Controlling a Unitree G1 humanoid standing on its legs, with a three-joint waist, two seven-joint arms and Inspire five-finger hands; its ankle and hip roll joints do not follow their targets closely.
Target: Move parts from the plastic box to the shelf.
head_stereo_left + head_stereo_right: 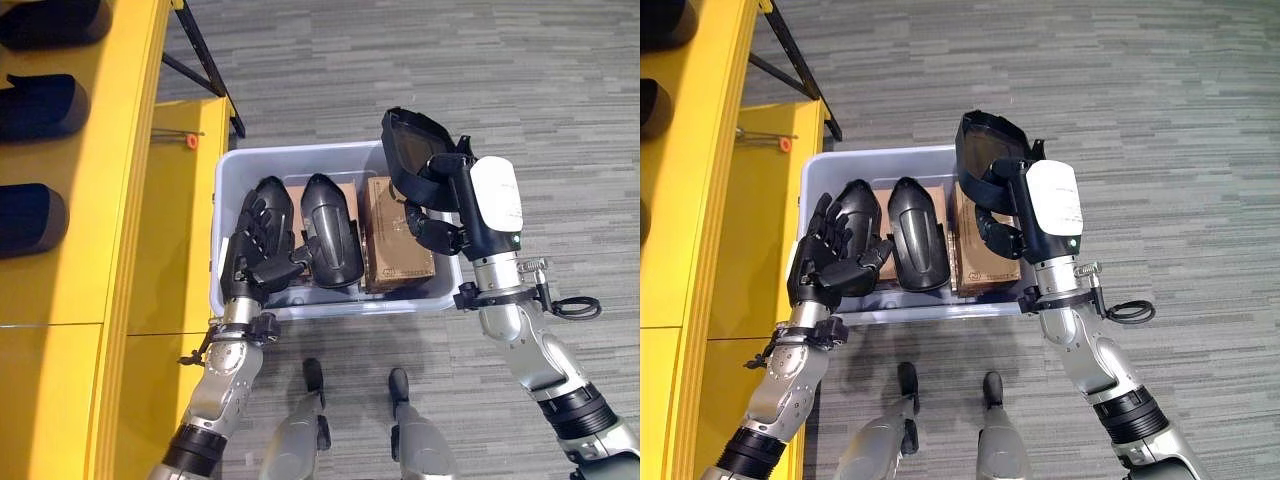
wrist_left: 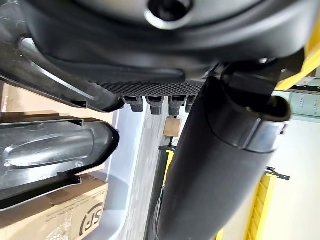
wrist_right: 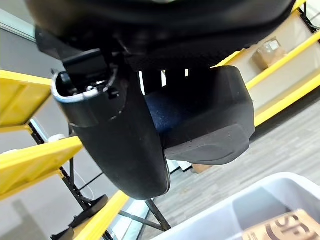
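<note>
Right hand (image 1: 440, 215) raised above the right end of the plastic box (image 1: 228, 170), fingers curled around a black moulded part (image 1: 412, 140). Left hand (image 1: 262, 245) over the box's near left, fingers relaxed, empty. Two more black parts (image 1: 333, 230) and cardboard boxes (image 1: 393, 245) inside. Yellow shelf (image 1: 120, 180) at left, holding dark parts (image 1: 40, 105).

Bright even light, blurred wrist close-ups
</note>
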